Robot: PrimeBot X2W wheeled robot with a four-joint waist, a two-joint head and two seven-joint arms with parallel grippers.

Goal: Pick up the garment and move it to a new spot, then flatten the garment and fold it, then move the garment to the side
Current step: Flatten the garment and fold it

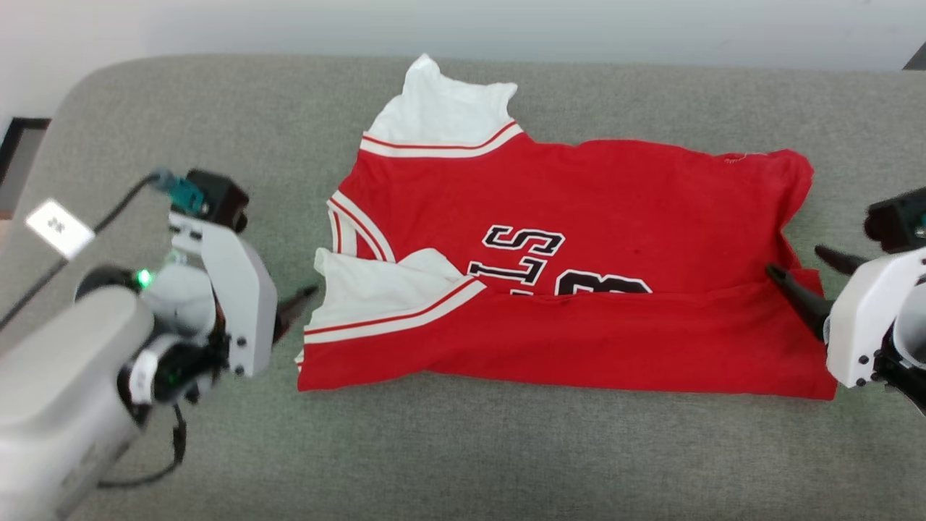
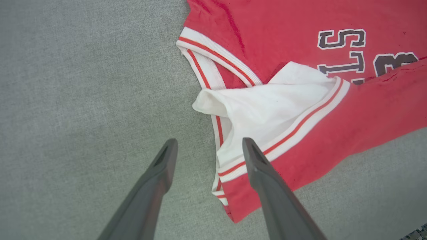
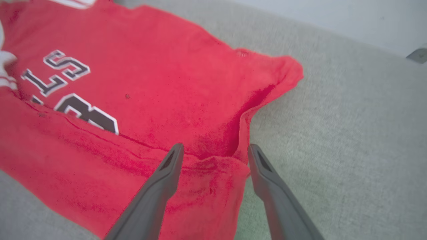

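The garment (image 1: 579,210), a red jersey with white sleeves and black lettering, lies on the grey cushion with its near long edge folded up over the chest number. My left gripper (image 1: 304,300) stands open at the jersey's left end, beside the folded white sleeve (image 2: 267,110); its fingers (image 2: 263,180) straddle the striped trim without gripping it. At the right end my right gripper (image 1: 803,269) is open too, its fingers (image 3: 166,180) spread over the folded red corner (image 3: 213,180), nothing pinched between them.
The grey sofa cushion (image 1: 463,449) stretches wide in front of and to both sides of the jersey. A pale wall (image 1: 506,29) runs behind the cushion's far edge. A dark cable (image 1: 108,217) trails from my left wrist.
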